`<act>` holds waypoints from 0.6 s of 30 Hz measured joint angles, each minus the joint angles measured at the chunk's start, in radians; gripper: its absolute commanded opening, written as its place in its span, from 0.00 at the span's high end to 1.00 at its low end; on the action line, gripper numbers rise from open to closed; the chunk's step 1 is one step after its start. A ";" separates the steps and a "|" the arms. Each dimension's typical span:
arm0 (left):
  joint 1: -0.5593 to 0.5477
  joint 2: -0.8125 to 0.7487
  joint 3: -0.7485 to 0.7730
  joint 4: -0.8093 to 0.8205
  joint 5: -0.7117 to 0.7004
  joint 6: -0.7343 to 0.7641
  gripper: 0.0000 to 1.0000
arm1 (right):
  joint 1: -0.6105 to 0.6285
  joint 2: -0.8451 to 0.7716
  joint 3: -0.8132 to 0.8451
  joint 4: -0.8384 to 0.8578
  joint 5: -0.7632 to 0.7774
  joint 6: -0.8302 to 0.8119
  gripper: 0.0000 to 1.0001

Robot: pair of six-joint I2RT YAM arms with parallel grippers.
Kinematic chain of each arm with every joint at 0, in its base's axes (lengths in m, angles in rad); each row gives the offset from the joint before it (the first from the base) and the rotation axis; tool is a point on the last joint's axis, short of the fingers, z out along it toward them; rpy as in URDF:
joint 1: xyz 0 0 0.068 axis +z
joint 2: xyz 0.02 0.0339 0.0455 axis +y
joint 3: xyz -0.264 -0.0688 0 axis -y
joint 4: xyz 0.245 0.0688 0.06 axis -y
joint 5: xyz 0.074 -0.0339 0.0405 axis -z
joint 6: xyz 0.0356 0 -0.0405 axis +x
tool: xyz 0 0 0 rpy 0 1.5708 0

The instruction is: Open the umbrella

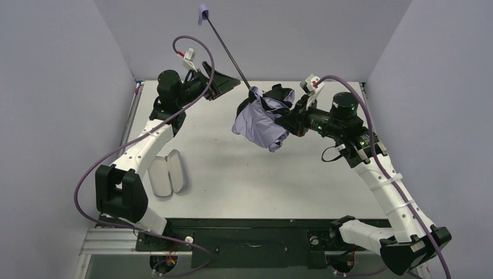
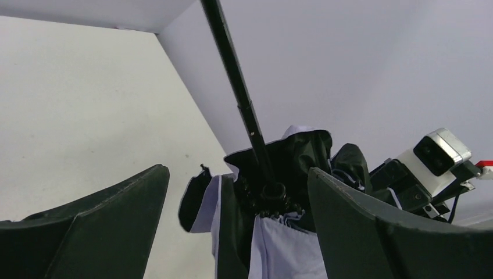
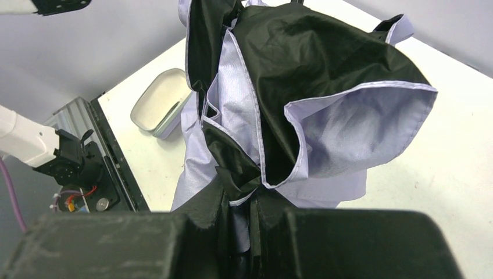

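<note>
Lavender umbrella [image 1: 260, 122] is clamped, apparently by its fabric, in the right gripper [image 3: 251, 224]. Left gripper [image 1: 227, 87] is spread open nearby.

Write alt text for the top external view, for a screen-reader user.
The right gripper is shut on the bunched lavender fabric of an unopened umbrella over the white table, its thin black shaft angling up and left to the handle. The left gripper is open beside the shaft, not closed on it. An open whitish case lies at the table's left.
</note>
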 measured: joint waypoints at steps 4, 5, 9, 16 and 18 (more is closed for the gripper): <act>-0.022 0.020 0.032 0.051 0.017 -0.076 0.25 | 0.046 -0.013 0.000 0.000 0.018 -0.026 1.00; -0.027 0.021 0.040 0.060 0.018 -0.087 0.35 | 0.059 -0.015 0.000 0.000 0.023 -0.034 1.00; -0.042 0.021 0.065 0.098 0.014 -0.114 0.78 | 0.101 -0.019 0.000 -0.002 0.038 -0.070 1.00; -0.045 0.027 0.076 0.136 0.016 -0.149 1.00 | 0.131 -0.061 -0.018 -0.008 0.085 -0.153 0.81; -0.051 0.028 0.077 0.142 0.018 -0.135 1.00 | 0.132 -0.068 -0.029 -0.009 0.098 -0.180 0.36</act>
